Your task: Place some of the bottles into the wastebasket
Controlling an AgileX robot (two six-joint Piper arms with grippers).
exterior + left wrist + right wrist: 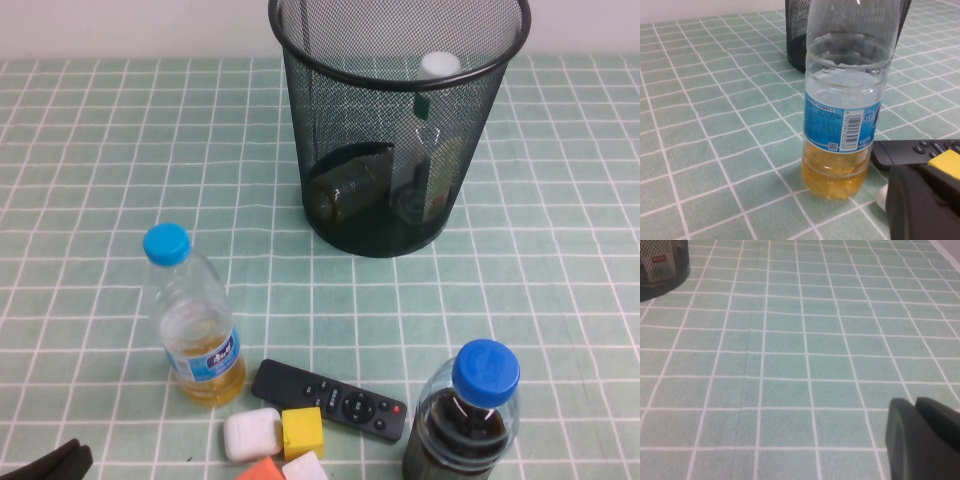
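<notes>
The black wire-mesh wastebasket (330,120) stands at the far middle of the table. Inside it the taller clear bottle (428,110) with white cap and green neck label stands upright. The small rounded bottle (345,185) lies on the basket's floor beside it, seen through the mesh. My left gripper (50,465) is at the near left edge of the table; in the left wrist view it (922,200) is shut and empty. My right gripper (925,440) is out of the high view; it is shut and empty over bare tablecloth.
A blue-capped bottle of yellow liquid (195,320) stands near left, close in front of my left gripper (845,110). A wide blue-capped bottle of dark liquid (470,415) stands near right. A black remote (330,398) and white (250,433), yellow (302,432) and orange (262,468) blocks lie between.
</notes>
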